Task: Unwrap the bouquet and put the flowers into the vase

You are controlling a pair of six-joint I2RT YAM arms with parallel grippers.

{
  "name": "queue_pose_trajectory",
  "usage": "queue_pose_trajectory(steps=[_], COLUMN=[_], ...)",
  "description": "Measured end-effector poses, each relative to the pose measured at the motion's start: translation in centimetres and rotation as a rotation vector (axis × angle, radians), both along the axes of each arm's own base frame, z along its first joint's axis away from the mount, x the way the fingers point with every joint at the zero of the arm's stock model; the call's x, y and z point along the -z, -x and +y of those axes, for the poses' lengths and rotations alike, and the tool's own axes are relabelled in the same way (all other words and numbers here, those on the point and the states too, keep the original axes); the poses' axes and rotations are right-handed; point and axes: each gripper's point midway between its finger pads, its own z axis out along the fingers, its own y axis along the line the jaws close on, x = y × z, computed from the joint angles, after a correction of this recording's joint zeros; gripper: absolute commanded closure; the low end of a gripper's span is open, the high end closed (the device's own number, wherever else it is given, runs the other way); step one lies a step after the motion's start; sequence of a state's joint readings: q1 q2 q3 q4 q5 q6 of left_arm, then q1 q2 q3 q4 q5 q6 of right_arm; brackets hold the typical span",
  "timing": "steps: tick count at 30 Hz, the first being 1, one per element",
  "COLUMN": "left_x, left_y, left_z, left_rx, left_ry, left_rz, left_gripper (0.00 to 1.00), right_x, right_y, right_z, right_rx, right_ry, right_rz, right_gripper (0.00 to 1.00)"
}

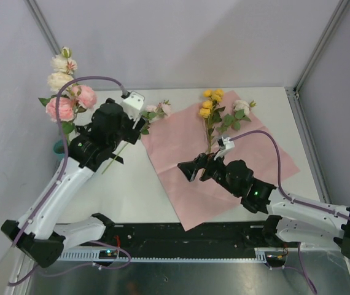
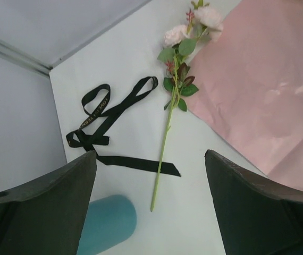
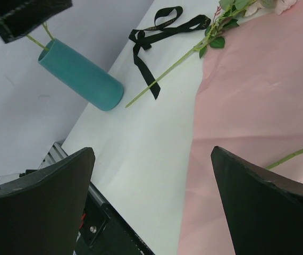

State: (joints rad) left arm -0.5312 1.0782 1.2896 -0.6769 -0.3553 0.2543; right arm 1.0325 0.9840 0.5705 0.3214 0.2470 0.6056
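Note:
The bouquet lies undone. Its pink paper (image 1: pixel 224 166) is spread flat, and the black ribbon (image 2: pixel 109 109) lies loose on the table. Pink and cream flowers (image 1: pixel 64 92) stand in the teal vase (image 1: pixel 58 147) at the far left, which is mostly hidden by my left arm. A pale pink rose (image 2: pixel 194 24) on a long stem (image 2: pixel 165 146) lies on the table beside the paper. Yellow and white flowers (image 1: pixel 215 107) lie on the paper. My left gripper (image 1: pixel 124 122) (image 2: pixel 150 159) hangs open and empty above the upper stem, near the rose's bloom. My right gripper (image 1: pixel 188 171) (image 3: pixel 152 154) is open and empty over the paper.
Grey walls close the table at the left and back, with the vase (image 3: pixel 82 74) close to the left wall. A metal rail (image 1: pixel 163 236) runs along the near edge. A green stem (image 3: pixel 295 154) crosses the paper (image 3: pixel 258 106) near my right finger.

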Motion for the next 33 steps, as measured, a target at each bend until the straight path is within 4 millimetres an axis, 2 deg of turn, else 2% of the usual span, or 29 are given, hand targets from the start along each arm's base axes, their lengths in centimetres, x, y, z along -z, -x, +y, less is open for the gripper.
queue_pose_trajectory(steps=[4, 10, 16, 19, 22, 26, 33], left_x=[2.1, 6.2, 7.7, 8.3, 9.9, 13.5, 19.5], left_y=[-1.3, -3.2, -3.9, -4.8, -6.0, -7.4, -9.5], left_z=[-0.2, -0.7, -1.0, -1.3, -1.7, -1.5, 0.5], left_rx=[-0.012, -0.024, -0.028, -0.031, -0.032, -0.041, -0.072], left_ry=[-0.07, -0.173, -0.206, -0.232, -0.276, -0.325, -0.328], left_rz=[0.054, 0.165, 0.207, 0.226, 0.263, 0.351, 0.514], left_gripper=[0.18, 0.19, 0.2, 0.22, 0.24, 0.28, 0.34], right_x=[-0.2, -0.7, -0.6, -0.6, -0.4, -0.4, -1.4], right_y=[0.1, 0.2, 0.4, 0.4, 0.4, 0.5, 0.6], right_z=[-0.2, -0.7, -1.5, -1.7, -1.8, -2.1, -3.0], right_rx=[0.003, 0.011, 0.026, 0.029, 0.029, 0.033, 0.052], right_ry=[-0.002, -0.011, -0.019, -0.021, -0.018, -0.021, -0.048], right_rz=[-0.002, -0.014, -0.022, -0.023, -0.022, -0.024, -0.048], right_gripper=[0.02, 0.02, 0.02, 0.02, 0.02, 0.02, 0.02])
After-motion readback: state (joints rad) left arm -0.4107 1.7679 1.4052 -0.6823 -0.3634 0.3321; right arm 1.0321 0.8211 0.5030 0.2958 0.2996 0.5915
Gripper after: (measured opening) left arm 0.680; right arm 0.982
